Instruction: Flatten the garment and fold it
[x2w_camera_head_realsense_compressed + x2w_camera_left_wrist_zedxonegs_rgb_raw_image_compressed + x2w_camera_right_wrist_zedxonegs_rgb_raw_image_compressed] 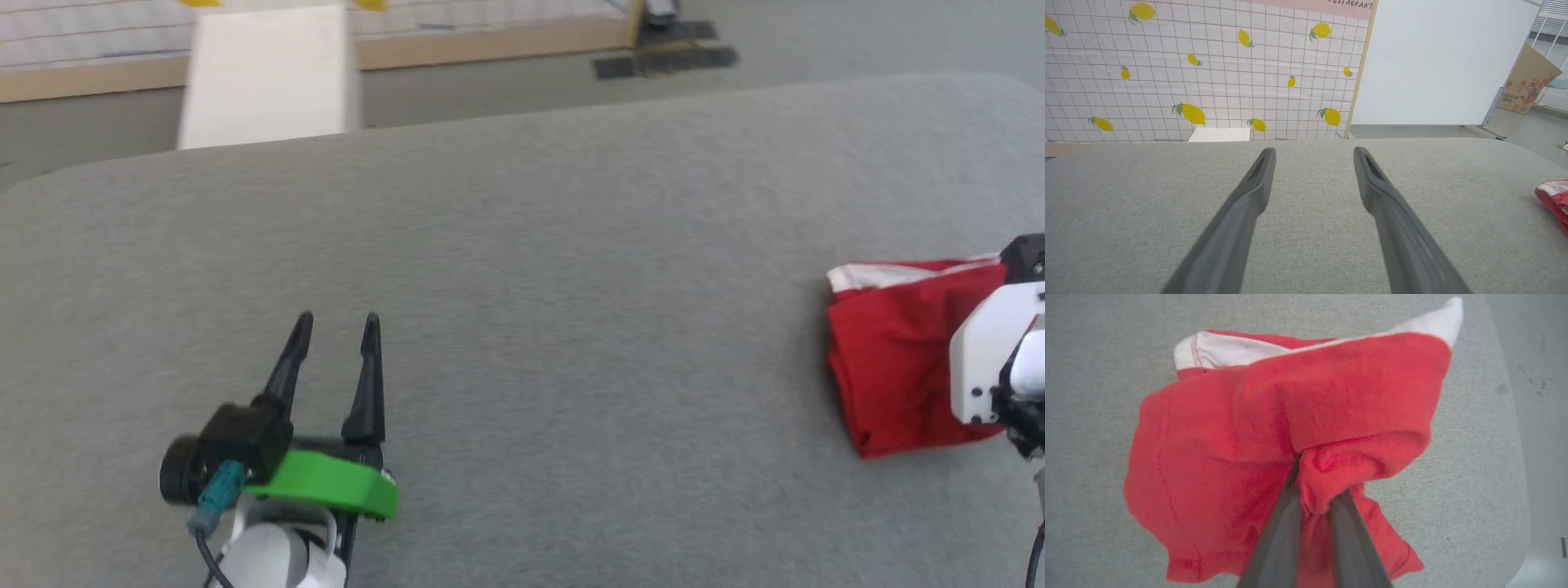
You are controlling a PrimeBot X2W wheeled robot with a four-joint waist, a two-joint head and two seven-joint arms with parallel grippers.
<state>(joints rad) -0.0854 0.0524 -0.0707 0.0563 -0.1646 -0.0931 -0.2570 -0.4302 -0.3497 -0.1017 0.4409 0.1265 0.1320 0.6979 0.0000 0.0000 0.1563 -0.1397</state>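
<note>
Pinching a bunch of the garment near the counter's right edge, the right gripper has its fingers narrow on red cloth, the left gripper holds its fingers wide and empty, and the garment is folded into 1 compact packet: flattening and folding all but done.

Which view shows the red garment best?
Right wrist view: the garment, close and nearly whole, a fold pinched in the right gripper. Head view: at the right edge, partly behind the arm. Left wrist view: just a corner.
</note>
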